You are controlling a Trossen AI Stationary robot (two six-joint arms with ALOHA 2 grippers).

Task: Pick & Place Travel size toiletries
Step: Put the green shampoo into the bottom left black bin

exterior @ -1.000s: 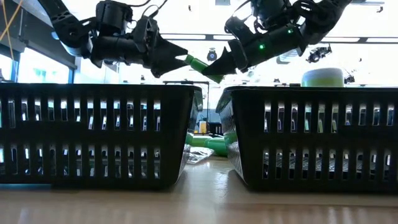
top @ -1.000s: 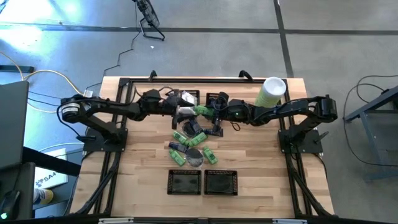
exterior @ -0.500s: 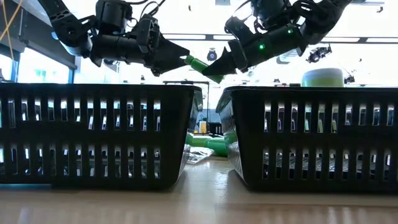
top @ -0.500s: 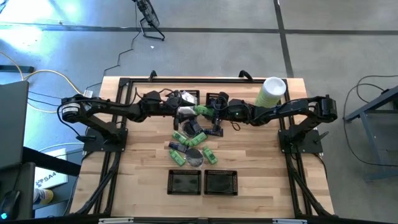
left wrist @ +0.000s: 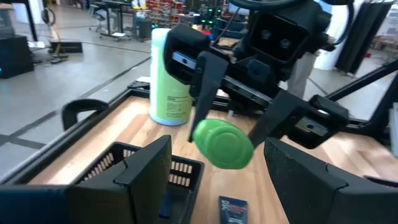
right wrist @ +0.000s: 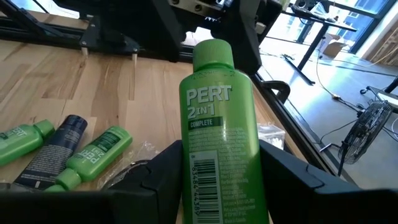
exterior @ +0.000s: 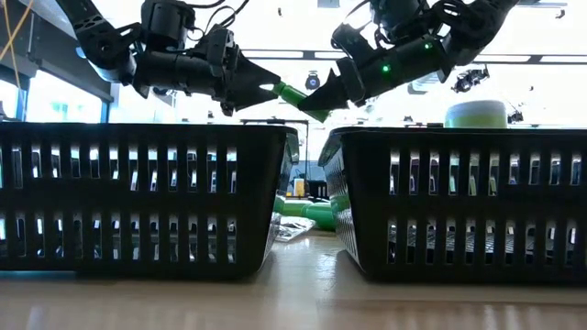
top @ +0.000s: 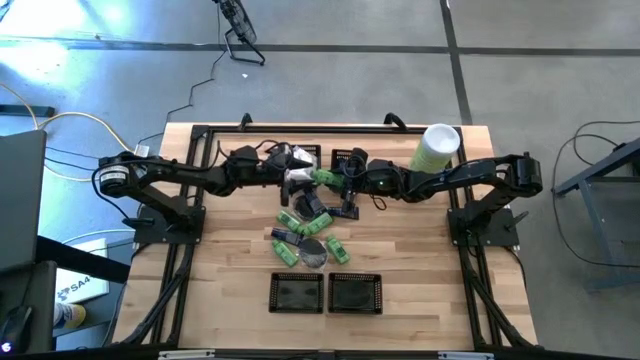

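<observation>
My right gripper (top: 338, 181) is shut on a bright green bottle (right wrist: 221, 124), held in the air over the middle of the table. Its cap (left wrist: 222, 144) points toward my left gripper (top: 298, 174). That gripper is open, level with the bottle, and its two fingers stand on either side of the cap end without touching it. The other toiletries (top: 305, 225) lie in a heap on the table below: green bottles, dark tubes, clear-wrapped bits and a grey disc (top: 313, 250). My right gripper pinches the green bottle between its two fingers on the lower body (right wrist: 217, 186), at the label. The fingers (left wrist: 202, 74) come from the table's right and lie on either side of the bottle. The bottle is lifted clear and is tilted, its cap end higher and toward the table's left.
Two black mesh baskets (top: 297, 292) (top: 356, 293) stand side by side at the near edge. A tall pale-green cylinder with a white lid (top: 436, 148) stands at the far right. More black baskets (top: 348, 158) sit at the far edge behind the grippers.
My left gripper has not moved and stays open. The right gripper and the bottle have kept still.
</observation>
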